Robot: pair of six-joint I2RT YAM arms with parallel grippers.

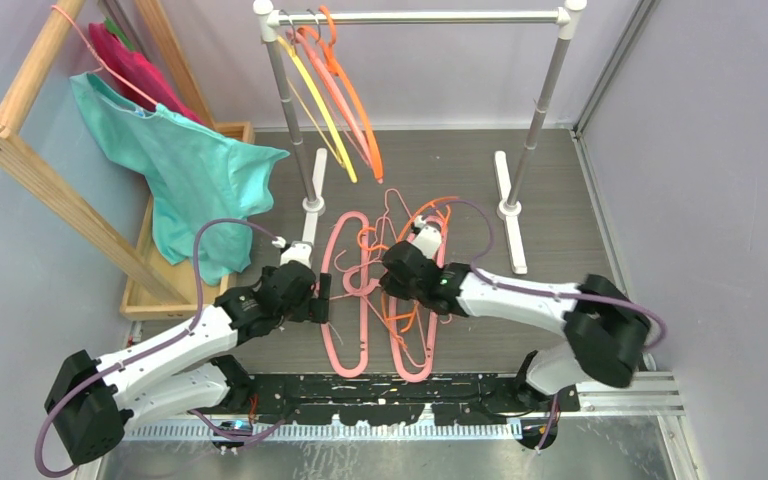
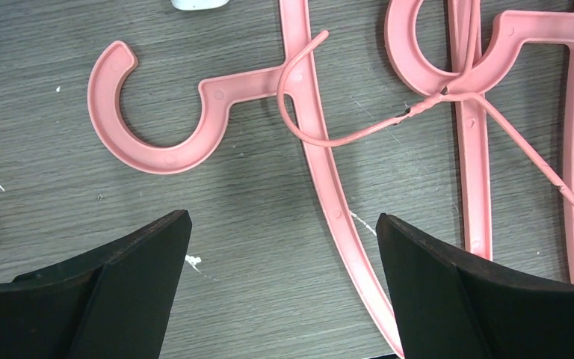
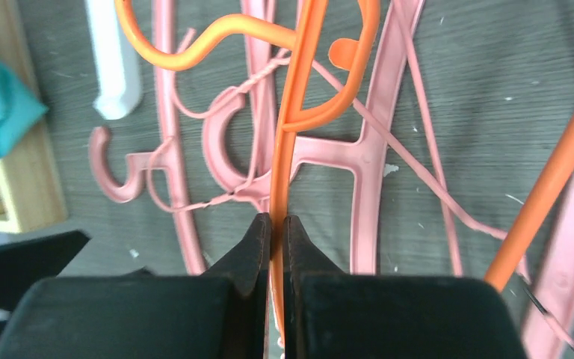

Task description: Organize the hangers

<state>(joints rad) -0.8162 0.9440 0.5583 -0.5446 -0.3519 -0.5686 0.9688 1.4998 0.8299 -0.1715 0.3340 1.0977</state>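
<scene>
Below the rack [image 1: 420, 17], right gripper [image 3: 277, 224] clamps an orange hanger [image 3: 286, 149]; left gripper [image 2: 284, 221] hovers, jaws apart, over grey desk [image 2: 45, 209].

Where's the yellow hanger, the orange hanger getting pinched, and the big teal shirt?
Thin yellow plastic hanger [image 1: 325, 115]: top view, its long arm.
Pinched orange plastic hanger [image 3: 284, 149]: right wrist view, its straight bar.
Teal cloth garment [image 1: 190, 170]: top view, its middle.
</scene>
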